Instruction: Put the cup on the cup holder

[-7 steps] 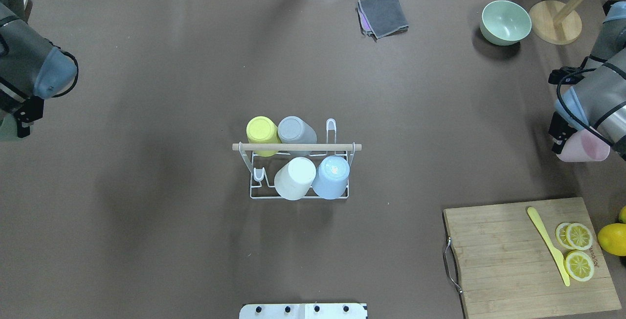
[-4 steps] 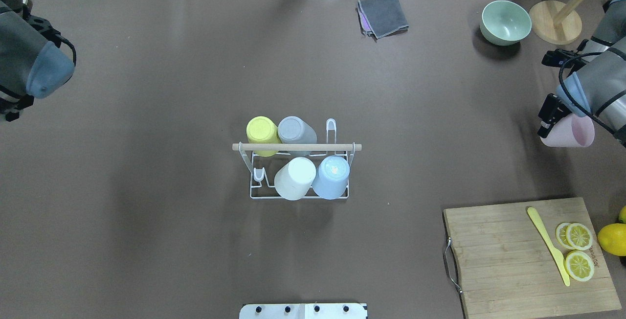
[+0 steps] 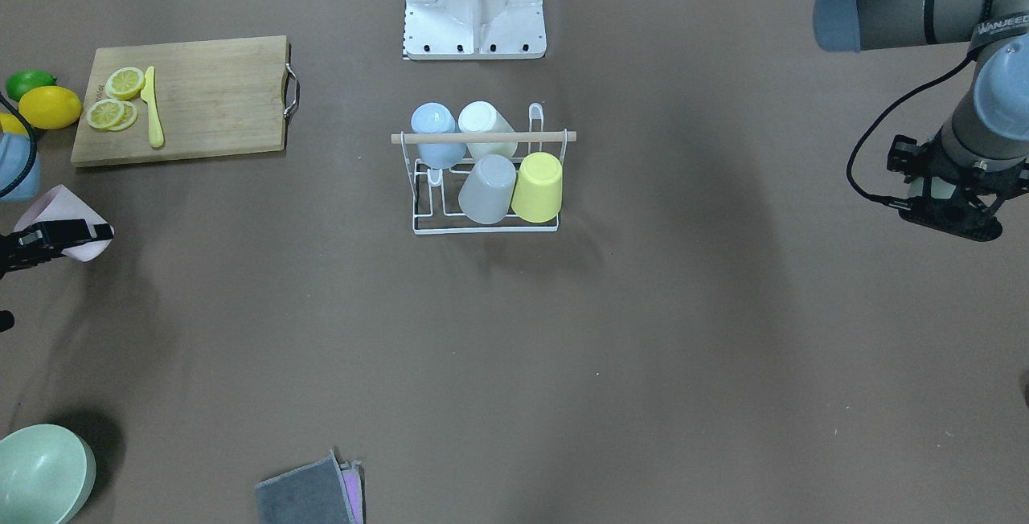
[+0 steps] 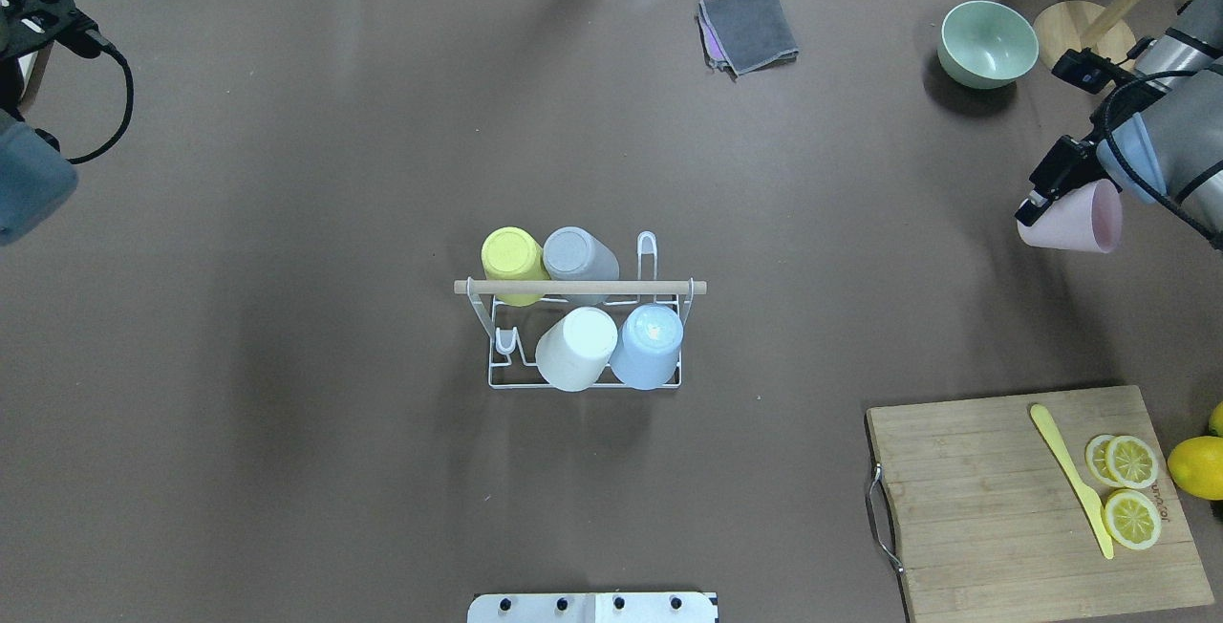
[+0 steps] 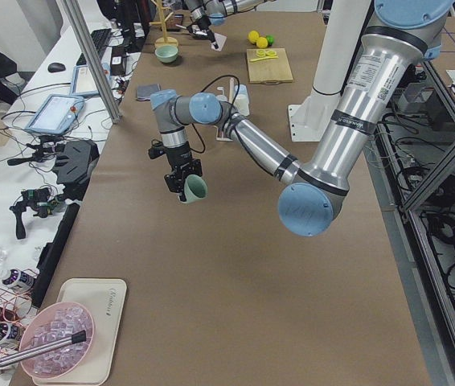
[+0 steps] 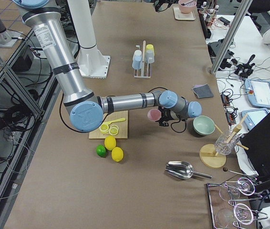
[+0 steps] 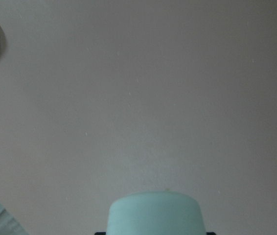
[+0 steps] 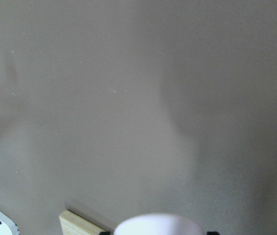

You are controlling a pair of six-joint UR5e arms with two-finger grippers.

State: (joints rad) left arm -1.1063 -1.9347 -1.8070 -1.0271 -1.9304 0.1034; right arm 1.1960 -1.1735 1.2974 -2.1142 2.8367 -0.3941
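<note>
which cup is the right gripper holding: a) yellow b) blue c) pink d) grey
C: the right gripper is shut on the pink cup above the table, while the yellow cup, blue cup and grey cup sit upside down on the cup holder. The left gripper holds a mint green cup.

Edges crop green cup (image 7: 154, 215) and pink cup (image 8: 157, 225).
</note>
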